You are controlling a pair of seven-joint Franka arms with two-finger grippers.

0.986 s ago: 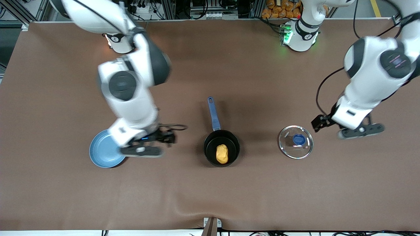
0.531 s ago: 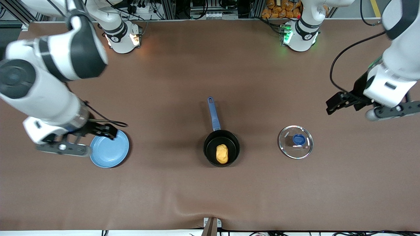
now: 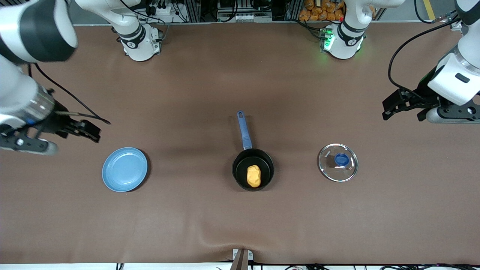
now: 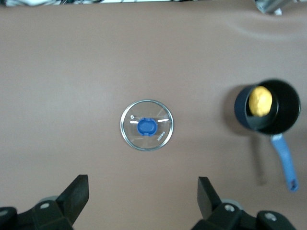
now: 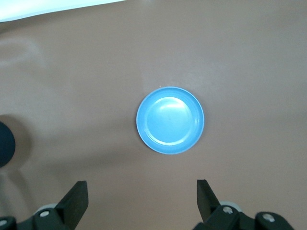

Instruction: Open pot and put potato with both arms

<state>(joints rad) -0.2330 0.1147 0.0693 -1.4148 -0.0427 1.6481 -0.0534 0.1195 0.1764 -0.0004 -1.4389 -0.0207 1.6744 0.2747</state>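
Low in the centre of the front view sits the pot (image 3: pixel 253 169), lid off, its blue handle (image 3: pixel 243 129) running up the frame toward the robots' bases. The potato (image 3: pixel 254 176) lies inside it, on the black bottom. Level with it, toward the left arm's end of the table, the glass lid (image 3: pixel 338 162) lies flat on the brown table (image 3: pixel 240 225), knob up, well apart from the pot. Toward the right arm's end lies the light-blue plate (image 3: pixel 125 174), bare. Higher in the frame, at its edges, both arms are up in the air: the right gripper (image 3: pixel 88 131) hangs over bare table above the plate, fingers spread wide and empty; the left gripper (image 3: pixel 397 105) hangs over bare table above the lid, fingers also apart, holding nothing.
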